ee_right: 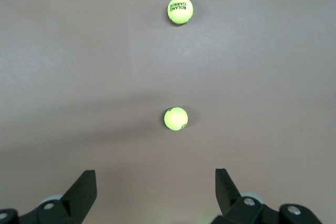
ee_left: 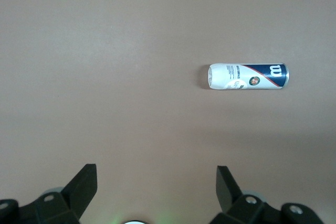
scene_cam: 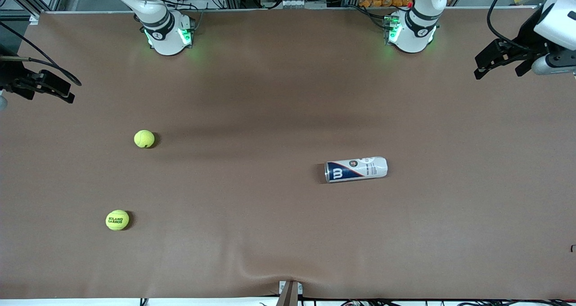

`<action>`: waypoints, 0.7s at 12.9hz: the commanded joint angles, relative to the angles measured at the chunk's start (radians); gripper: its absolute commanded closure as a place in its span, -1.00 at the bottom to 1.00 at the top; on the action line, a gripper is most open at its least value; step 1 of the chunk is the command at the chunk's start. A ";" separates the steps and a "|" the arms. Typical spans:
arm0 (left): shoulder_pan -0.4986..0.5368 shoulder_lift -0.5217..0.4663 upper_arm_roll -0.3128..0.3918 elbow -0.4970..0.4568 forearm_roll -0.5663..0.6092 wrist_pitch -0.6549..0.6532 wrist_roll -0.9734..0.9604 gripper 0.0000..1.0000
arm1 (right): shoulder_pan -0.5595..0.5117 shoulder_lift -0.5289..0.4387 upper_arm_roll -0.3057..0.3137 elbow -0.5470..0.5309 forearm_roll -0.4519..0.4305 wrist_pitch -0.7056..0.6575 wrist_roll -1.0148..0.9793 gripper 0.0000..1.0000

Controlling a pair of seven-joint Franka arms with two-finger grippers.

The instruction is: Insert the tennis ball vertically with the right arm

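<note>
Printed tennis ball (scene_cam: 117, 220) lies well apart from empty, wide-open right gripper (ee_right: 156, 190).

Two identical white arms: the right arm (scene_cam: 155, 15) and the left arm (scene_cam: 416, 20) each rise from a rounded white base ringed with a black band, with green lights glowing at the foot. Black cables trail along both. The right gripper (scene_cam: 42, 87) is black, with angular fingers (ee_right: 84, 190) fixed by small silver screws. The left gripper (scene_cam: 501, 60) is the same black build under a white wrist housing with a grey cylinder alongside, and its wedge-shaped fingers (ee_left: 228, 187) carry matching screws.
</note>
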 commanded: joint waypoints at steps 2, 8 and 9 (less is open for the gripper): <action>0.007 0.002 -0.003 0.025 -0.005 -0.021 0.008 -1.00 | -0.010 -0.015 0.011 -0.018 -0.007 0.010 0.012 -1.00; 0.004 0.004 -0.006 0.028 0.004 -0.021 0.008 -1.00 | -0.010 -0.015 0.011 -0.018 -0.007 0.008 0.012 -1.00; 0.004 0.002 -0.008 0.028 0.006 -0.021 0.008 -1.00 | -0.010 -0.015 0.011 -0.018 -0.007 0.008 0.012 -1.00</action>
